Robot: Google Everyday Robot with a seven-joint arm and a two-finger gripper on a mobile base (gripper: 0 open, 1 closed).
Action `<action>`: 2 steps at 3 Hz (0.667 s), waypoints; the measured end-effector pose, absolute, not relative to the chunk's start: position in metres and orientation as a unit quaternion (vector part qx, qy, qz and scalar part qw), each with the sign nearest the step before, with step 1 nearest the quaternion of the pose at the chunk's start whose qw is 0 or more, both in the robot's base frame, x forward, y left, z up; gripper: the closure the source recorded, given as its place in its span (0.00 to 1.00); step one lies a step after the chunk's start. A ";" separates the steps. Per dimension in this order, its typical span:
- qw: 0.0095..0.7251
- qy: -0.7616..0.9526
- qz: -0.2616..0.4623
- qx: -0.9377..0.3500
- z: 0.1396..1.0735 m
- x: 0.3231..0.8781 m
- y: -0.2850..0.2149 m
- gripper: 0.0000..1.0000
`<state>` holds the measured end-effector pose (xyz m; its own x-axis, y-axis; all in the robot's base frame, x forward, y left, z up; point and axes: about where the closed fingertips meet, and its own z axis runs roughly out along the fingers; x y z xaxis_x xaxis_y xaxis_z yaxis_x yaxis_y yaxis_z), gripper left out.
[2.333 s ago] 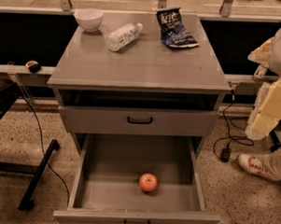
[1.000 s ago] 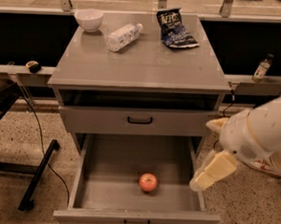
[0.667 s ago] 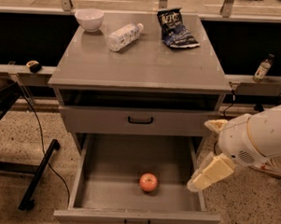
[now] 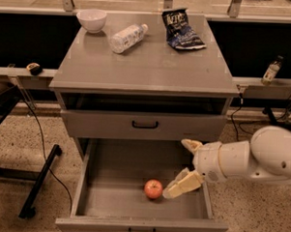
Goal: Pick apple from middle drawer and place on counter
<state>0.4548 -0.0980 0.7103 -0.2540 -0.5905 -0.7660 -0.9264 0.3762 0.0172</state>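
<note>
Middle drawer (image 4: pixel 82 183) is sitting pulled all the way out at the bottom of the cabinet. Apple (image 4: pixel 153 189) is lying on the drawer floor, a bit right of centre and closer to the front wall than the back. Nothing is gripping it.

Arm is reaching in from the right, over the drawer's right wall. Gripper (image 4: pixel 177 167) is hanging inside the drawer's right half, pointing left toward the apple. Fingers are spread wide apart: the upper one (image 4: pixel 191 145) is sitting up near the back right corner of the drawer, the lower one (image 4: pixel 183 185) is angling down-left, with its tip ending just beside the apple's right side. Can't tell if the tip is actually touching it. The apple is not sitting between the fingers.

Drawer above (image 4: pixel 111 125) is sitting closed, black handle centred.

Counter (image 4: pixel 147 69) is carrying three items along its back edge: white bowl (image 4: pixel 91 20) at back left, clear plastic bottle (image 4: pixel 127 37) lying on its side next to it, dark chip bag (image 4: pixel 181 28) at back right. Front part of the counter is showing bare grey.

Small bottle (image 4: pixel 272 70) is standing upright on the ledge right of the cabinet.
</note>
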 end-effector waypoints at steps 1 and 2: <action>0.411 0.712 0.272 -0.500 0.670 0.478 -0.088 0.00; 0.405 0.714 0.271 -0.503 0.667 0.476 -0.087 0.00</action>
<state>0.4756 -0.0867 0.6673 -0.1663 -0.4990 -0.8505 -0.9377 0.3468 -0.0201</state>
